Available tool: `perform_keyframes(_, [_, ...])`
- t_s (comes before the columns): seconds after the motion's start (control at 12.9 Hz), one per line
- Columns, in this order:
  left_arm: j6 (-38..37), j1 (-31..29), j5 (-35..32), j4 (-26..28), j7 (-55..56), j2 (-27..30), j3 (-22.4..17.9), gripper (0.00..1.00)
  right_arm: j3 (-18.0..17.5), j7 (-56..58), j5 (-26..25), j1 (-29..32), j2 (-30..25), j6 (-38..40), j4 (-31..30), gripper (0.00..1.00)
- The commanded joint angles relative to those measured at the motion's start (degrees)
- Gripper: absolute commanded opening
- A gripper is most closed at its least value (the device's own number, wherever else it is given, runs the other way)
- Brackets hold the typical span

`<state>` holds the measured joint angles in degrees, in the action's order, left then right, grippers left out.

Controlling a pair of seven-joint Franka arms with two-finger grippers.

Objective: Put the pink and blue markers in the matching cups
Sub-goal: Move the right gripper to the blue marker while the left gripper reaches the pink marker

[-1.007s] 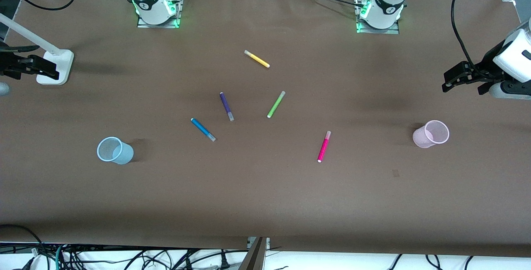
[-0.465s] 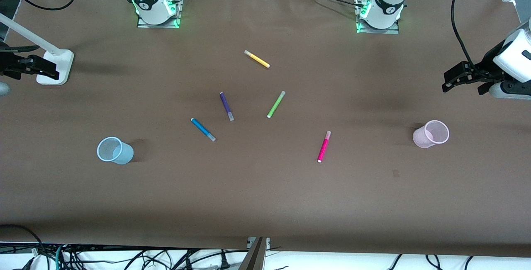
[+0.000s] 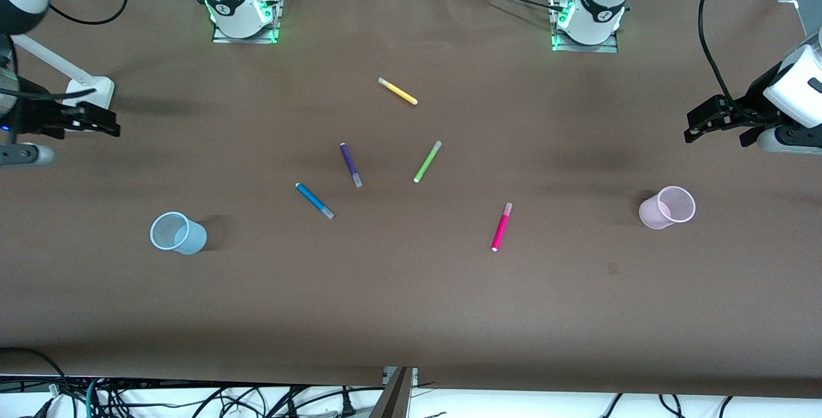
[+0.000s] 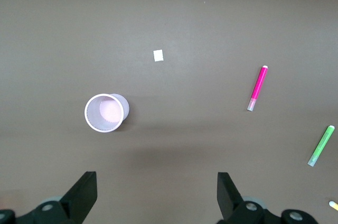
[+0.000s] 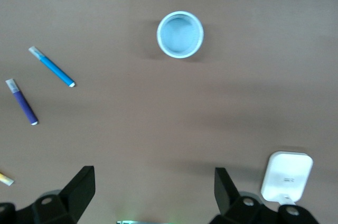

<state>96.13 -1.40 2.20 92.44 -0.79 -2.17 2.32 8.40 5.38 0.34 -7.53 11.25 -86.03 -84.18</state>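
On table — blue cup (image 3: 177, 233), pink cup (image 3: 668, 207) empty; left gripper (image 4: 153, 192), right gripper (image 5: 150, 191) released.

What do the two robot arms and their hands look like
Both arms are glossy white with black joint bands, on bases lit green. Each ends in a black two-finger hand: the left hand trails a black cable, the right hand shows a small blue light nearby. The wrist views show blocky black fingers on each.

Brown table (image 3: 411, 315) carries pens (image 3: 349, 164) and cups (image 3: 178, 233).
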Motion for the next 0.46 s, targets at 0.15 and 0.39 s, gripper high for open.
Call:
perform_keyframes(0.15, [-1.2, 0.26, -0.09, -1.74, -0.09, -0.91, 0.23, 1.0, -0.05, 0.42, 3.44, -3.26, 6.4, -2.37, 1.21, 1.0])
perform_keyframes(0.39, [-1.03, 1.84, -0.17, -1.39, -0.09, -2.48, 2.24, 1.0, -0.14, 0.51, 3.52, -6.61, 10.44, -8.26, 1.03, 1.0])
